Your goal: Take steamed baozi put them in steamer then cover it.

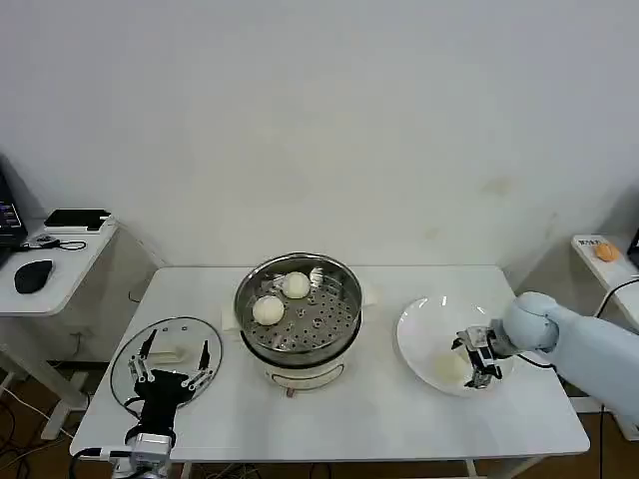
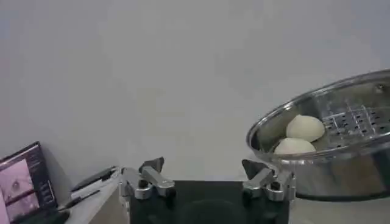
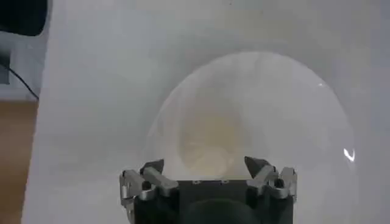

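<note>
The steamer (image 1: 298, 317) stands mid-table with two steamed baozi (image 1: 296, 285) (image 1: 268, 310) on its perforated tray; the left wrist view shows the steamer (image 2: 341, 152) and both baozi (image 2: 305, 128) (image 2: 294, 147). One more baozi (image 1: 448, 366) lies on the white plate (image 1: 424, 324) at the right. My right gripper (image 1: 471, 359) is open right beside it, and in the right wrist view the baozi (image 3: 210, 143) sits just ahead of the open right gripper (image 3: 204, 166). My left gripper (image 1: 172, 367) hangs open over the clear glass lid (image 1: 130, 374), also open in its wrist view (image 2: 204, 167).
A side desk (image 1: 60, 274) at the far left carries a mouse (image 1: 33, 274) and a dark device. An orange object (image 1: 606, 251) rests on a shelf at the far right. The table's front edge (image 1: 329, 457) is close to both arms.
</note>
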